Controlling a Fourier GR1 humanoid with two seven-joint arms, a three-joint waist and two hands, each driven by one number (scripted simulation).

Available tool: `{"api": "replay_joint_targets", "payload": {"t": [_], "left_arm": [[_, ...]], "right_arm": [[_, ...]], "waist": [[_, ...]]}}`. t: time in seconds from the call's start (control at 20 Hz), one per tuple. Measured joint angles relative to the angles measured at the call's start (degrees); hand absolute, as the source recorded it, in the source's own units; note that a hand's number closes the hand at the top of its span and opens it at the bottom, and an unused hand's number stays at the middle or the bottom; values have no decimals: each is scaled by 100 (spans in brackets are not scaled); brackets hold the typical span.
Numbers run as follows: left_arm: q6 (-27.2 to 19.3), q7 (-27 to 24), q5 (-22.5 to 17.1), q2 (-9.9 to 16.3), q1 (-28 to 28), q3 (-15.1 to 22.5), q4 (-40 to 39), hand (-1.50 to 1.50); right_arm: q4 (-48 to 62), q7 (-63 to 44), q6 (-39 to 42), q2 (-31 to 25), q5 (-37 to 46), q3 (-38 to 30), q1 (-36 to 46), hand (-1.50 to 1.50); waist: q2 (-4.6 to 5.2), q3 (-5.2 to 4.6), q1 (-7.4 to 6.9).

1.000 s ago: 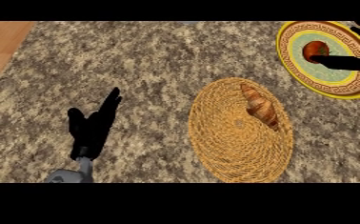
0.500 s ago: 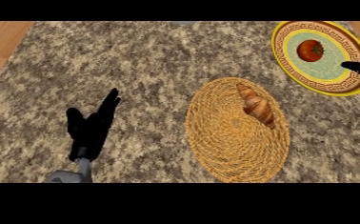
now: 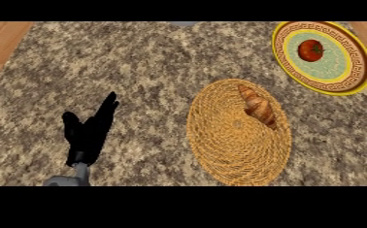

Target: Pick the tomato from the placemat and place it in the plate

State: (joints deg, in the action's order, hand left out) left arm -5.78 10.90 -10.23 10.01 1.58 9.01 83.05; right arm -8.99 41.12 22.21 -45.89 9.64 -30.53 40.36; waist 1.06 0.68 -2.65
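Tomato (image 3: 311, 50), red with a small dark stem mark on top, sits inside the plate (image 3: 287, 62) at the upper right of the counter, a little above the plate's middle. No hand touches it. The plate is round, with a pale green centre, a band of brown key pattern and a yellow rim, and its right side runs off the edge of the view. Below and to the left of the plate, apart from it, lies the placemat (image 3: 233, 144), a round woven straw mat in golden tan. A croissant (image 3: 258, 106) rests on the upper right part of the mat, lying at a slant with one tip pointing up and left. All of this stands on a speckled grey and brown stone counter (image 3: 143, 62), with a strip of light wood showing at the far upper left corner. The left hand (image 3: 87, 134), black on a grey forearm, shows at the lower left, well apart from the mat; it is open, fingers straight and pointing up and right, thumb spread to the left, holding nothing. The right hand does not show.
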Motion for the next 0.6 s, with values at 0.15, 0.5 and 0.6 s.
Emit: {"api": "replay_joint_targets", "payload": {"t": [0.15, 0.5, 0.6], "left_arm": [[-23, 5, 28, -30, 21, -8, -36, 0], [-30, 30, 51, -35, -110, -51, 95, 0], [-11, 38, 73, -35, -76, -56, 49, 0]], "right_arm": [[-60, 110, 4, -81, 147, 142, -208, -150], [-124, 408, -47, -198, 316, 312, -719, -150], [-130, 454, -56, -212, 333, 336, -809, -150]], "waist": [[-12, -1, 18], [-39, -9, 60], [-44, -12, 77]]}}
